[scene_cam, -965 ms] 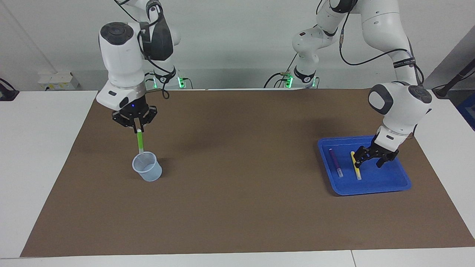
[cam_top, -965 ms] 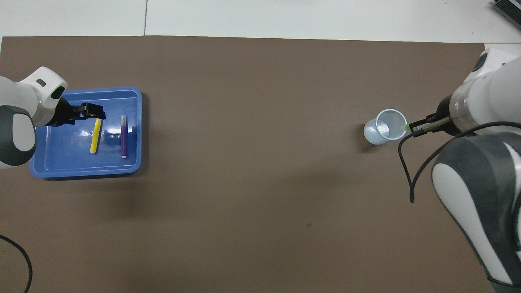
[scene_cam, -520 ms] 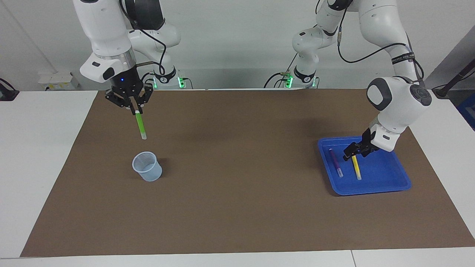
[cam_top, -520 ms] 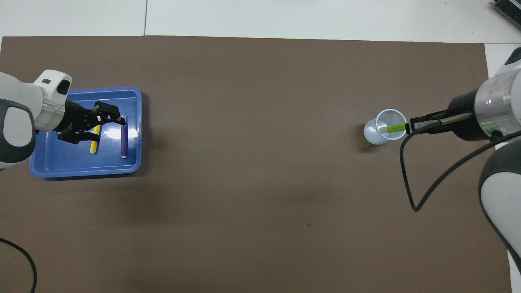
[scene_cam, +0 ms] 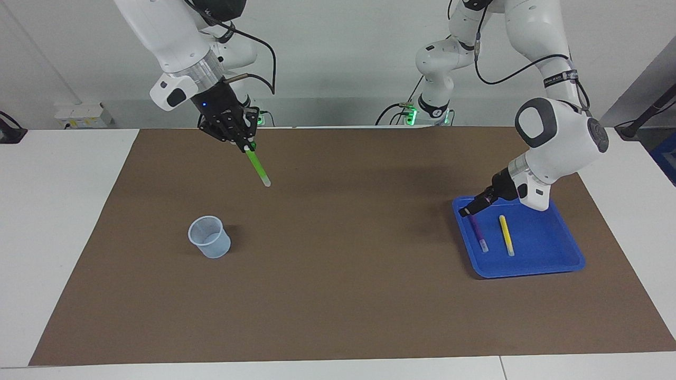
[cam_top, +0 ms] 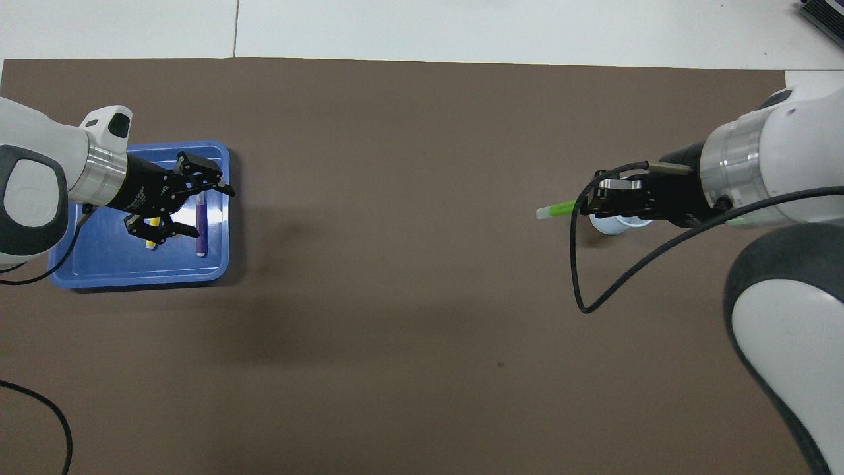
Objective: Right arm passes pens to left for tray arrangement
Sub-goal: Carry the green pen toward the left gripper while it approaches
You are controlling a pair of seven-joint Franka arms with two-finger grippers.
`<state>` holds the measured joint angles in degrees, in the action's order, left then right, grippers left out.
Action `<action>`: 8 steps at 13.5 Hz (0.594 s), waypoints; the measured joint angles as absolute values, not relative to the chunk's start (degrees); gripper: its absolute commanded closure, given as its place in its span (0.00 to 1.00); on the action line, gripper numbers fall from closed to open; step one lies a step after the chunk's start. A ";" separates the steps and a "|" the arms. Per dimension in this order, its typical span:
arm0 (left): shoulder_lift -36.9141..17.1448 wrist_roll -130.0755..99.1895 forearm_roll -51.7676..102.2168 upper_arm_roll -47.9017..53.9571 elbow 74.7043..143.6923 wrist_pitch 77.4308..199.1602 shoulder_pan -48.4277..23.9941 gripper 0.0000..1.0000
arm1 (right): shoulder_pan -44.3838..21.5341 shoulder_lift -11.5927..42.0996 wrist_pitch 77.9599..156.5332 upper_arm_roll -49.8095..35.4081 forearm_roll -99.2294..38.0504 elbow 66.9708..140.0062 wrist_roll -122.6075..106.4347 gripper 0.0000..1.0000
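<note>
two high opposed views, shared table (scene_cam: 338,316)

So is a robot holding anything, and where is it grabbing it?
The right pincer holds the green pen by its top end, up in the air. The left pincer, open over the tray, holds nothing.

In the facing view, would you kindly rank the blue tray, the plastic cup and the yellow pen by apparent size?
1. blue tray, clearly largest.
2. plastic cup.
3. yellow pen: about as long as the cup is tall, but far slimmer.

- Mat (scene_cam: 338,295): plain brown.
- Tray (scene_cam: 549,261): bright blue.
- Pens: one purple (scene_cam: 478,232), one yellow (scene_cam: 506,235), one bright green (scene_cam: 258,168), each with a whitish end.
- Cup (scene_cam: 210,238): translucent, pale bluish.
- Arms: white, black grippers.
</note>
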<state>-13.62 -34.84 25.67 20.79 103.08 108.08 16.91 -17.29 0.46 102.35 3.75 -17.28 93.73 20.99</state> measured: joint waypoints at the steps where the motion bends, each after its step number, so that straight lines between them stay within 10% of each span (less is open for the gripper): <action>1: -13.61 -38.35 28.22 20.93 102.78 107.19 16.83 0.00 | -18.71 1.18 103.93 3.71 -17.93 94.02 24.57 0.99; 8: -13.54 -59.46 38.19 24.86 101.62 105.71 16.23 0.08 | -23.78 5.86 114.35 3.62 -30.47 94.53 44.82 0.99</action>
<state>-13.54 -59.46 38.19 24.86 101.62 105.71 16.23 -23.78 5.86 114.35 3.62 -30.47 94.53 44.82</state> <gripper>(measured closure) 0.031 0.819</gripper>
